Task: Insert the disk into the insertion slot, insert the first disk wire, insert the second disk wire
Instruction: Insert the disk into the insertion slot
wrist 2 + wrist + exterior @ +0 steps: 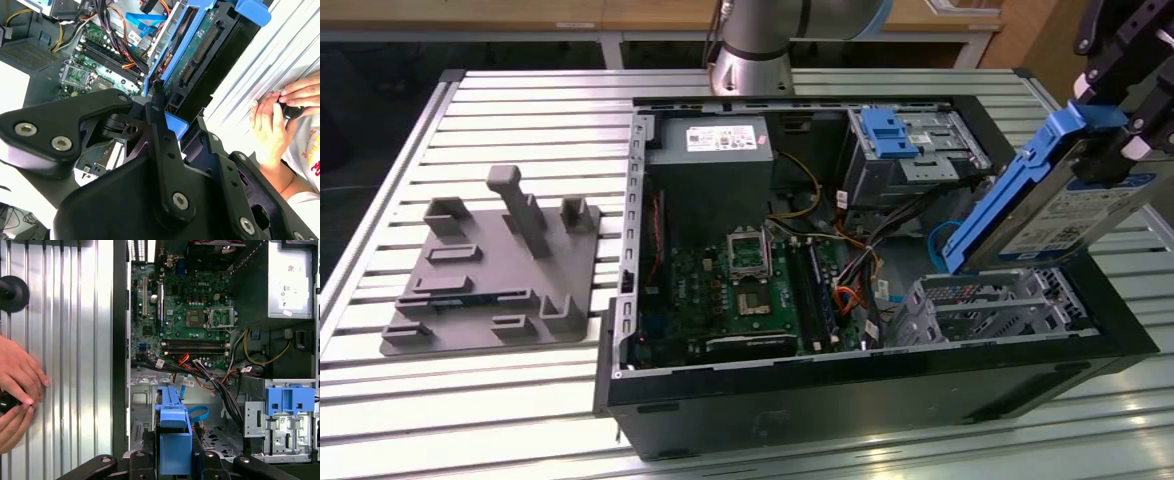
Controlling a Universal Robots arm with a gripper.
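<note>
Blue-framed disk (1051, 205), pinched in the pincer (1121, 160), hangs tilted just above the slot (994, 305) in the case (854, 385) corner, lower edge aimed at its mouth, probably to line up entry; not in yet.

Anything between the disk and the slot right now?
Nothing visible. Disk hangs tilted above the open-topped slot; a blue cable loops close by, on the exterior view's left of the disk.
</note>
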